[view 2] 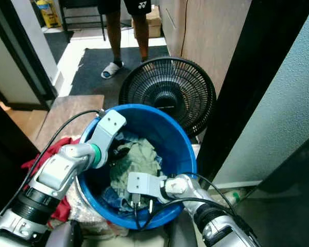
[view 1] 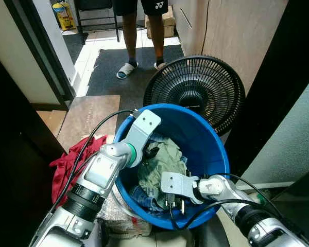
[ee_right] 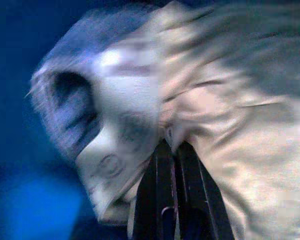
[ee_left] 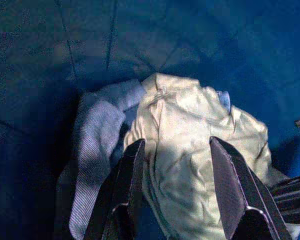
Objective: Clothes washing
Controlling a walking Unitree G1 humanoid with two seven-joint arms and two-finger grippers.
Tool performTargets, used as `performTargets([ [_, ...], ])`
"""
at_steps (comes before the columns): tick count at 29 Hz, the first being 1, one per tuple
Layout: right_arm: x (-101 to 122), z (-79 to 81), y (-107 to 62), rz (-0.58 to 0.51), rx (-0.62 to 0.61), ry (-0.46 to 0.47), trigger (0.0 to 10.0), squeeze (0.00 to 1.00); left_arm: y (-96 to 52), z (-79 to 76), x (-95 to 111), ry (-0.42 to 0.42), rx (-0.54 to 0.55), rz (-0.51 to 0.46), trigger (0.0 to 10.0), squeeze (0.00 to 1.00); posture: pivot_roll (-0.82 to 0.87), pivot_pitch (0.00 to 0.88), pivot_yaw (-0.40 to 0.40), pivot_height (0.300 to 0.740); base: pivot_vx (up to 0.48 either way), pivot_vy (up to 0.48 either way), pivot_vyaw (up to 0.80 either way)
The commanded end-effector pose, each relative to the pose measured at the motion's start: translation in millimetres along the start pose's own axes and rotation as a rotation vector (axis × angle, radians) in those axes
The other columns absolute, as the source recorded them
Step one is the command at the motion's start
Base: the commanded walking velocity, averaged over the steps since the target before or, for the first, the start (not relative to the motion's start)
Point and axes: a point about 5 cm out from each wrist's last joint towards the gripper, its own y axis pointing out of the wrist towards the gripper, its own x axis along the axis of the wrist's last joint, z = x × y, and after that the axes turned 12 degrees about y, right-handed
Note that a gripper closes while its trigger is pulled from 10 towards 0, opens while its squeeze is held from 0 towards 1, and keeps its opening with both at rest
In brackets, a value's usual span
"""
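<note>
Laundry sits heaped in the blue bucket (view 1: 208, 139) right at the robot's feet, and both arms reach down into it, which suits a job that starts with getting garments out of the tub. Nearest, the right end effector (view 1: 176, 201) hangs by the near rim, its two black fingers pressed together with pale cloth bunched against them in the right wrist view; whether any fabric is actually pinched between them I cannot tell. Just past it lies the pale green garment (view 1: 165, 157) on top of the pile, with a blue-grey piece (ee_left: 92, 135) tucked beside it against the wall. The left end effector (ee_left: 175, 192) comes in over the far-left rim with its fingers spread apart, straddling the green cloth from above, apparently lined up for a pinch rather than holding anything yet. Outside the bucket, to the robot's left, a red cloth (view 1: 67, 164) lies on the floor. Directly behind the tub a black fan (view 1: 194, 90) stands, tilted back. Farthest off, a person's legs (view 1: 143, 38) in slippers stand on a dark mat, well clear of the arms.
</note>
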Motion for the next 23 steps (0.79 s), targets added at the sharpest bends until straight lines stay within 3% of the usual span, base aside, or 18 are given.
performTargets([
  [1, -4.3, -7.3, -9.5, -0.09, -0.092, 0.117, 10.0, 0.0, -13.2, 30.8, -2.7, -0.053, 0.143, -0.037, 10.0, 0.0, 0.13, 0.115, 0.104, 0.49, 0.0, 0.0, 0.0],
  [4, 36.4, -37.5, -26.6, -0.411, -0.277, 0.24, 10.0, 0.0, -23.5, 40.1, 19.5, -0.118, 0.166, -0.198, 10.0, 0.0, 0.13, 0.113, 0.105, 0.49, 0.0, 0.0, 0.0],
  [5, 36.4, -37.5, -26.6, -0.411, -0.277, 0.24, 10.0, 0.0, -23.5, 40.1, 19.5, -0.118, 0.166, -0.198, 10.0, 0.0, 0.13, 0.113, 0.105, 0.49, 0.0, 0.0, 0.0],
  [7, 72.4, -59.1, -48.6, -0.658, -0.384, 0.307, 10.0, 0.0, -33.2, 47.7, 36.3, -0.163, 0.179, -0.297, 10.0, 0.0, 0.12, 0.106, 0.112, 0.49, 0.0, 0.0, 0.0],
  [8, 72.4, -59.1, -48.6, -0.658, -0.384, 0.307, 10.0, 0.0, -33.2, 47.7, 36.3, -0.163, 0.179, -0.297, 10.0, 0.0, 0.12, 0.106, 0.112, 0.49, 0.0, 0.0, 0.0],
  [11, 107.3, -74.1, -70.6, -0.858, -0.452, 0.322, 10.0, 0.0, -42.0, 55.1, 51.1, -0.184, 0.199, -0.364, 10.0, 0.0, 0.12, 0.106, 0.112, 0.49, 0.0, 0.0, 0.0],
  [18, 136.7, -78.0, -79.8, -0.982, -0.494, 0.316, 10.0, 0.0, -47.3, 62.3, 62.0, -0.217, 0.24, -0.41, 10.0, 0.0, 0.12, 0.094, 0.11, 0.49, 0.0, 0.0, 0.0],
  [23, 144.1, -77.5, -77.8, -1.026, -0.556, 0.362, 10.0, 0.0, -50.7, 65.4, 67.6, -0.241, 0.266, -0.437, 10.0, 0.0, 0.13, 0.089, 0.104, 0.49, 0.0, 0.0, 0.0],
])
